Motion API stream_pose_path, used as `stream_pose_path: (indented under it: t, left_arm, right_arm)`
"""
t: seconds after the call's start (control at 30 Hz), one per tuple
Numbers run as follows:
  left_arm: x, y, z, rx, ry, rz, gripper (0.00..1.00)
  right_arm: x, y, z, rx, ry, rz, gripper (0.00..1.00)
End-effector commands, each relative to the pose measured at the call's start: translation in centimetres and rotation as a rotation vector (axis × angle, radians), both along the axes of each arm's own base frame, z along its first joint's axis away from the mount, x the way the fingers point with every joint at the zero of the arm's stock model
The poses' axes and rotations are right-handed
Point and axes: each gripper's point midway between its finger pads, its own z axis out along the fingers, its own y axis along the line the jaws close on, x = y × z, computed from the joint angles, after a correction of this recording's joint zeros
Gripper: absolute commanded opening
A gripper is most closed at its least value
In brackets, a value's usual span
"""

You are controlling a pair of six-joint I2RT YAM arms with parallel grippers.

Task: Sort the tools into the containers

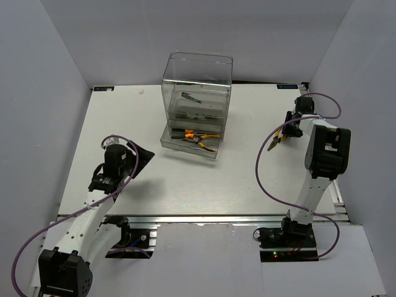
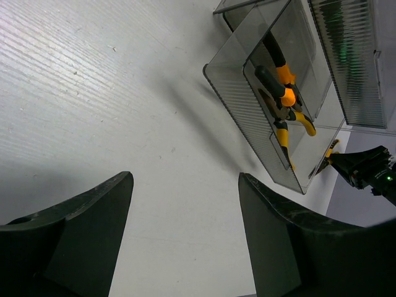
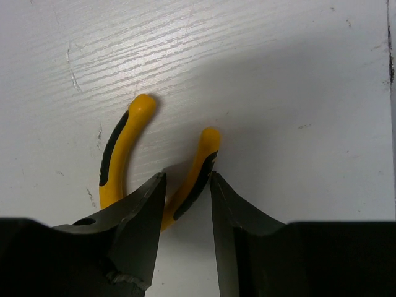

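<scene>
Yellow-and-black pliers [image 3: 117,148] lie on the white table at the right; in the top view they [image 1: 274,143] sit just below my right gripper [image 1: 284,133]. My right gripper [image 3: 187,174] is open but narrow, its fingers straddling the pliers' right handle, the right fingertip [image 3: 216,180] touching it. The clear cabinet of containers [image 1: 197,80] stands at the back centre, its bottom drawer [image 1: 185,150] pulled out. Orange-handled pliers [image 1: 201,139] lie in that drawer. A slim dark tool [image 1: 190,98] lies in an upper drawer. My left gripper [image 2: 185,176] is open and empty over bare table.
Purple cables [image 1: 266,179] loop beside both arms. Grey walls close in the table on three sides. The open drawer [image 2: 247,111] juts toward the table's middle, ahead and to the right of my left gripper. The right arm's base stands at the near right edge.
</scene>
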Motion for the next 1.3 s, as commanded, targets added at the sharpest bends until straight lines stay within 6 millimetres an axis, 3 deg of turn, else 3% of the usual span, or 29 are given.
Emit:
stream_pose_path:
  t: [0.0, 0.07, 0.17, 0.27, 0.33, 0.47, 0.57, 0.67, 0.8, 0.87, 1.0, 1.03, 1.1, 1.13, 1.2, 1.23, 1.27]
  left_arm:
    - [0.8, -0.1, 1.8, -0.008, -0.035, -0.001, 0.80]
    - [0.8, -0.1, 1.8, -0.009, -0.032, -0.004, 0.79]
    - [0.9, -0.2, 1.8, -0.013, -0.031, -0.002, 0.79]
    - [0.9, -0.2, 1.8, -0.015, -0.033, -0.001, 0.79]
    - [0.9, -0.2, 1.8, -0.016, -0.034, -0.002, 0.79]
    - [0.9, -0.2, 1.8, -0.013, -0.038, -0.004, 0.79]
    - [1.0, -0.3, 1.8, -0.012, -0.046, -0.013, 0.79]
    - [1.0, -0.3, 1.8, -0.012, -0.051, -0.017, 0.79]
    - [0.9, -0.3, 1.7, -0.008, -0.056, -0.020, 0.80]
    - [0.9, -0.2, 1.8, -0.007, -0.064, -0.018, 0.80]
    - [0.8, -0.2, 1.7, -0.002, -0.072, -0.018, 0.80]
    - [0.8, -0.1, 1.7, -0.002, -0.073, -0.016, 0.80]
    - [0.9, -0.2, 1.8, 0.001, -0.077, -0.021, 0.80]
    - [0.9, -0.3, 1.9, -0.001, -0.080, -0.025, 0.80]
    - [0.9, -0.3, 1.9, 0.000, -0.082, -0.030, 0.80]
    - [0.9, -0.3, 2.1, 0.003, -0.084, -0.031, 0.80]
    - [0.9, -0.3, 2.3, 0.002, -0.090, -0.033, 0.80]
  right_arm:
    - [0.3, 0.4, -1.0, 0.034, -0.003, -0.002, 0.42]
    - [0.0, 0.8, -1.5, 0.054, 0.009, 0.004, 0.40]
    - [-0.9, 1.4, -2.0, 0.079, 0.026, 0.020, 0.24]
    - [-1.5, 1.6, -1.8, 0.086, 0.029, 0.032, 0.00]
    - [-1.3, 2.3, -0.9, 0.127, 0.008, 0.052, 0.00]
    - [-0.5, 3.8, 3.3, 0.186, -0.081, 0.140, 0.00]
    - [-1.0, 7.2, 6.3, 0.303, -0.132, 0.331, 0.00]
    - [-1.8, 9.2, 9.1, 0.279, -0.174, 0.520, 0.00]
    - [-6.1, 13.5, 12.9, 0.226, -0.283, 1.012, 0.00]
    - [-8.7, 16.1, 15.9, 0.207, -0.378, 1.247, 0.00]
    - [-14.0, 20.6, 18.3, 0.071, -0.429, 1.640, 0.00]
    - [-15.4, 22.6, 18.6, 0.046, -0.447, 1.755, 0.00]
    - [-16.0, 24.6, 19.2, -0.005, -0.476, 1.838, 0.00]
    - [-16.6, 27.0, 19.7, -0.024, -0.513, 1.905, 0.00]
    - [-16.0, 29.3, 19.8, -0.077, -0.530, 1.945, 0.00]
    - [-16.0, 32.0, 20.4, -0.088, -0.580, 1.970, 0.00]
    - [-15.4, 33.1, 20.4, -0.118, -0.578, 1.958, 0.00]
